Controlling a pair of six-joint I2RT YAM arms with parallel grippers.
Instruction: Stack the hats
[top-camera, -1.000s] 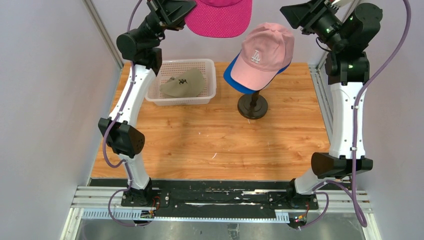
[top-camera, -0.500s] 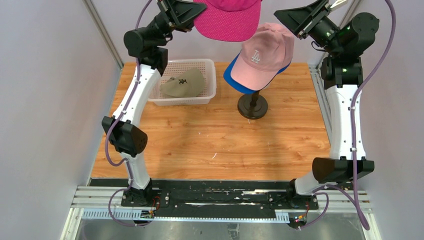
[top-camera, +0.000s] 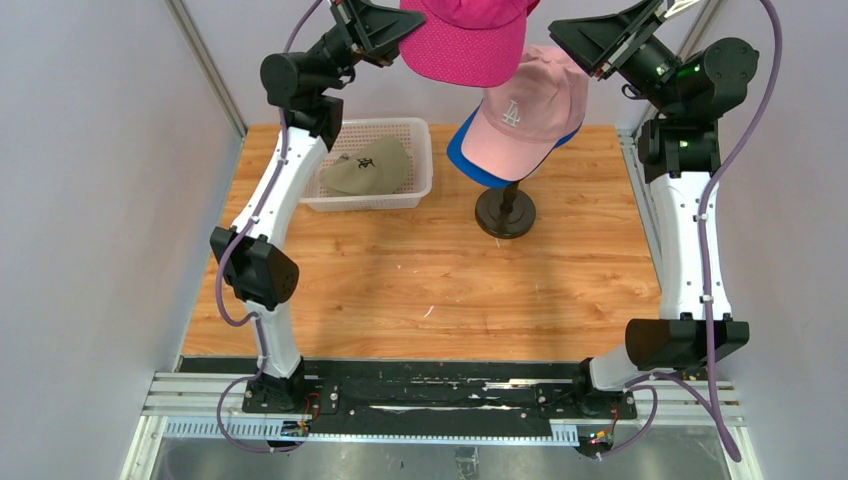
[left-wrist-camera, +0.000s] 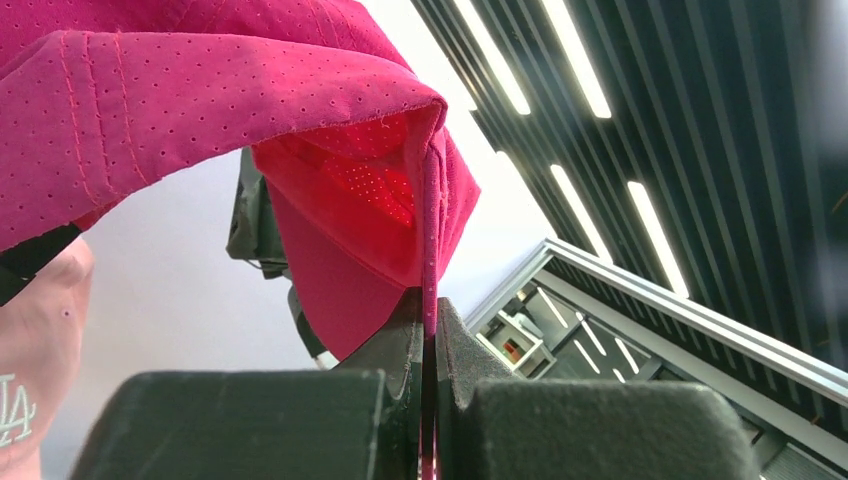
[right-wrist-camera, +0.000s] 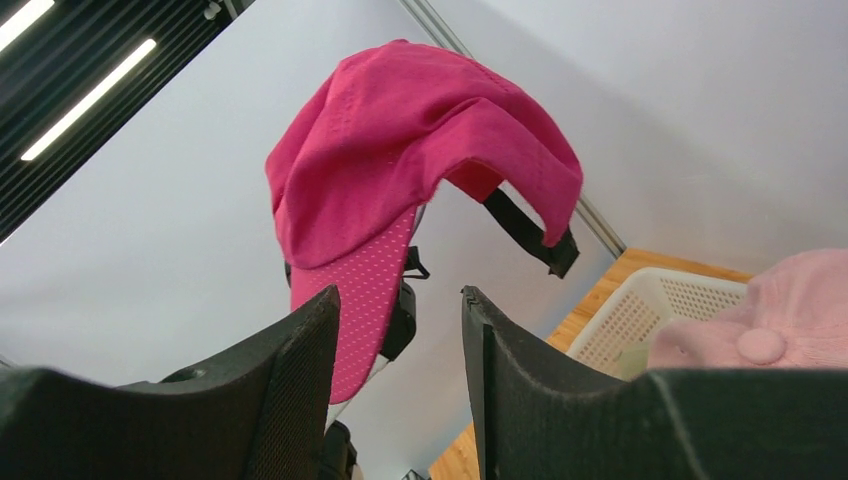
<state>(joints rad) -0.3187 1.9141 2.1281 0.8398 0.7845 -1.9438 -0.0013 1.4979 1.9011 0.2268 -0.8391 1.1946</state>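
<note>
My left gripper (top-camera: 392, 30) is shut on the magenta cap (top-camera: 465, 40) and holds it high at the back, just left of the stand; its jaws pinch the cap's edge (left-wrist-camera: 431, 250). The light pink cap (top-camera: 525, 110) with a white logo sits on the stand over the royal blue cap (top-camera: 462, 155). The khaki cap (top-camera: 365, 167) lies in the basket. My right gripper (top-camera: 572, 38) is open and empty, raised right of the pink cap; its fingers (right-wrist-camera: 300, 350) frame the magenta cap (right-wrist-camera: 400, 170). The black cap is hidden.
A white perforated basket (top-camera: 420, 180) stands at the back left of the wooden table (top-camera: 430, 290). The dark stand base (top-camera: 505, 213) sits at the back middle. Grey walls and a metal frame post (top-camera: 205, 65) close in on the sides.
My left gripper has carried the magenta cap to the right, nearer the pink cap. My right gripper has shifted slightly and stays open.
</note>
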